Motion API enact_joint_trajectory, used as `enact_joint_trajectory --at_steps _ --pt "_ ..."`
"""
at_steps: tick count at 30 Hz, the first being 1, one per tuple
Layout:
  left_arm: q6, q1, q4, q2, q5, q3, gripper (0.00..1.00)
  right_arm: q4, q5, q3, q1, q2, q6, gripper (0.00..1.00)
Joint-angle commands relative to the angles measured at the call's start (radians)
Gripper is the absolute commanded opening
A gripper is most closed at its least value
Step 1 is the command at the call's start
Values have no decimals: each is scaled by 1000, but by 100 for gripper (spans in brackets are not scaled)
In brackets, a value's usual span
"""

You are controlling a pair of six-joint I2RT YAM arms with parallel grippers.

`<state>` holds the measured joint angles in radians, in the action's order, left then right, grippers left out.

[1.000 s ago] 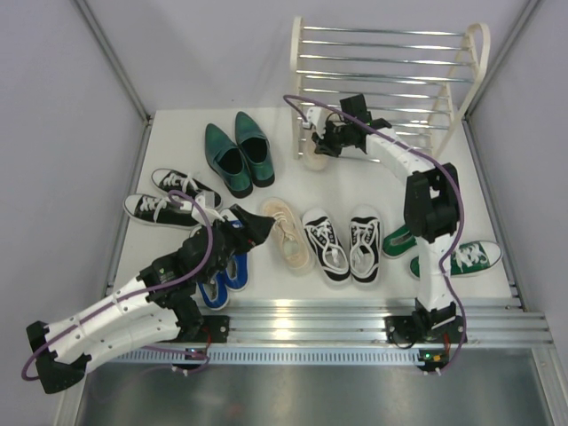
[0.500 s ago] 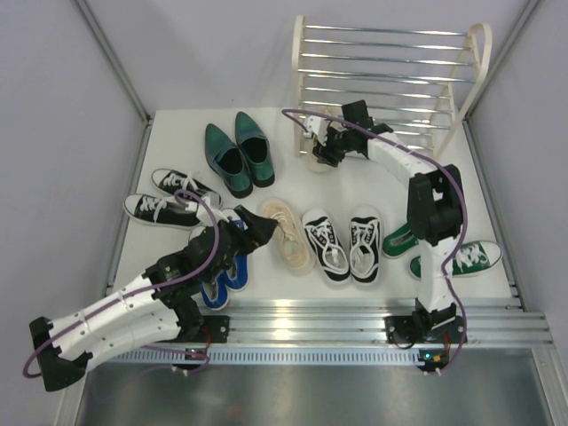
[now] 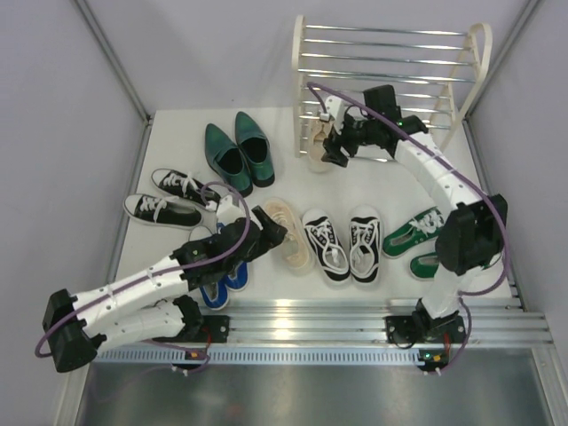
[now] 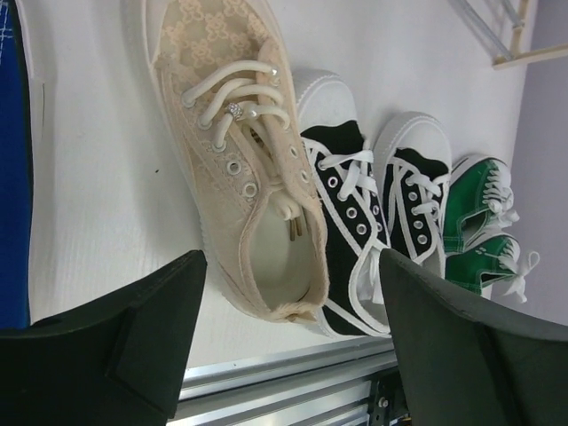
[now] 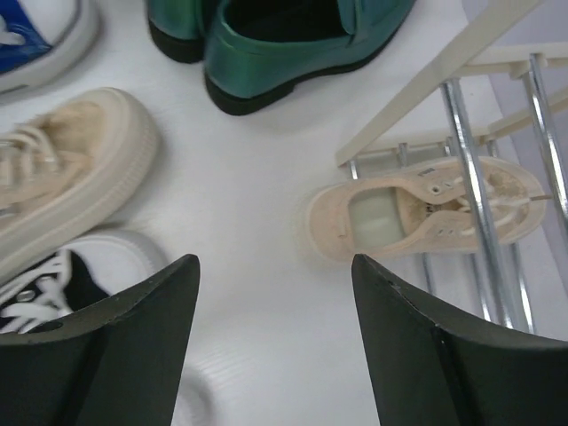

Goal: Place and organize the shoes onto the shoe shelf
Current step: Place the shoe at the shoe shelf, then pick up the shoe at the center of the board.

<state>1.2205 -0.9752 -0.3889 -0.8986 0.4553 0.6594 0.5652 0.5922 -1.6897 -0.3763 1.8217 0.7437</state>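
Right fingers [image 5: 115, 346], spread and empty, have drawn back from the beige shoe [image 5: 417, 209]. The shoe now lies released among the lowest bars of the shoe shelf [image 3: 382, 53], its heel projecting over the counter [image 5: 266, 177]. Left fingers [image 4: 133, 337], likewise spread and holding nothing, have advanced to hover over the second beige shoe [image 4: 240, 177], which rests on the counter close against a black-and-white sneaker [image 4: 342, 204]. Judged: one shoe of the beige pair is delivered and its mate is the next pick. The remaining pairs are not yet shelved.
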Motion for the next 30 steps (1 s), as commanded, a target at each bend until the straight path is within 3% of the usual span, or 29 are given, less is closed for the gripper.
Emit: enact_joint_trajectory --at_steps 1,8,11,14,15,18,19,22,25,30 --pt "65 10 -62 -57 -24 57 82 183 161 50 8 -136 -105 70" --pt "42 47 -107 -247 -50 144 75 139 235 439 11 -465 -169 70" --pt "-30 85 -88 -338 -63 163 74 168 244 507 40 -535 -149 70" --pt "-107 131 -48 -416 -134 169 65 183 261 541 88 -579 -133 70" --pt "-119 153 -21 -443 -153 167 56 183 261 545 100 -588 -129 70" --pt "-150 164 18 -471 -199 161 43 188 267 559 109 -611 -125 70" --pt "-156 164 30 -468 -207 157 27 187 271 564 109 -614 -125 70" --pt "-188 164 47 -435 -224 151 0 183 287 578 111 -624 -133 70" --pt "-255 158 80 -366 -225 160 0 164 307 579 109 -622 -174 69" --pt "-380 142 127 -275 -274 209 0 125 337 542 68 -590 -401 64"
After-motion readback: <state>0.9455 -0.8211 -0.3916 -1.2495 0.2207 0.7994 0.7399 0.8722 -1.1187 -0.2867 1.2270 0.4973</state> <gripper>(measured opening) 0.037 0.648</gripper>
